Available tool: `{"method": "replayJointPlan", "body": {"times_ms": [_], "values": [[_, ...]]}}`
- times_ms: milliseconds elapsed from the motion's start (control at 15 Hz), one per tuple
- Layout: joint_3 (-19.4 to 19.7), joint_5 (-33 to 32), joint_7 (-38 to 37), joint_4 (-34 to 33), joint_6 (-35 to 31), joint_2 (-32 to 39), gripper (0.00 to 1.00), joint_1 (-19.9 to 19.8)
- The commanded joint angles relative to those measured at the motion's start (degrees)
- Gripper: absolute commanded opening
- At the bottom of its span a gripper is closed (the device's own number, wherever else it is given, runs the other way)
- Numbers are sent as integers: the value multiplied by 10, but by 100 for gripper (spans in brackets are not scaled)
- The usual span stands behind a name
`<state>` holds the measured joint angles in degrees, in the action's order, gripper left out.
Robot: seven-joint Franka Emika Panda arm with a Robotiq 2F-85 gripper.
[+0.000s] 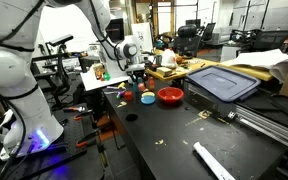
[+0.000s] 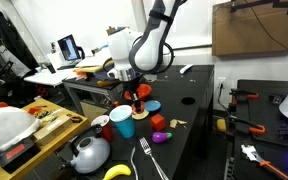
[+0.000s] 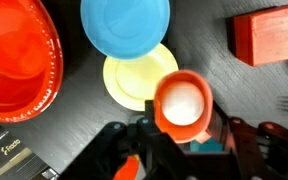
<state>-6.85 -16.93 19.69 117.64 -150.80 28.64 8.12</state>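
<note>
Here is the end effector (image 3: 182,128) in the wrist view, coming in from the bottom edge, its two dark fingers pressed against the sides of a small orange plastic cup with a white inside (image 3: 181,103). It is pinching that cup, mouth up and upright between the pads. Whether the cup's base rests on the dark surface (image 3: 209,45) or hangs just above it, the pictures do not tell. The cup overlaps the lower right edge of a pale yellow round plate (image 3: 132,78). Just beyond that lies a round blue plastic plate (image 3: 125,25), the two overlapping at the rim. Off to the left sits a red plastic bowl (image 3: 19,55), close beside both plates. Up in the top right corner is a red rectangular block (image 3: 269,35), well apart from the cup. In an exterior view the end effector (image 1: 136,76) points straight down near the surface's far edge, with the red bowl (image 1: 170,96) just beside it. In an exterior view from the opposite end, the end effector (image 2: 132,93) hangs behind a blue cup (image 2: 121,121), with a silver fork (image 2: 149,160) lying nearer the camera.
</note>
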Motion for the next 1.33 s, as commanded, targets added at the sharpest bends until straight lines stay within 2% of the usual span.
{"method": "replayJointPlan", "body": {"times_ms": [0, 667, 1267], "values": [[12, -14, -28, 37, 24, -46, 28, 10], [-16, 12, -21, 64, 108, -89, 28, 4], [-45, 49, -11, 100, 109, -113, 28, 2]]}}
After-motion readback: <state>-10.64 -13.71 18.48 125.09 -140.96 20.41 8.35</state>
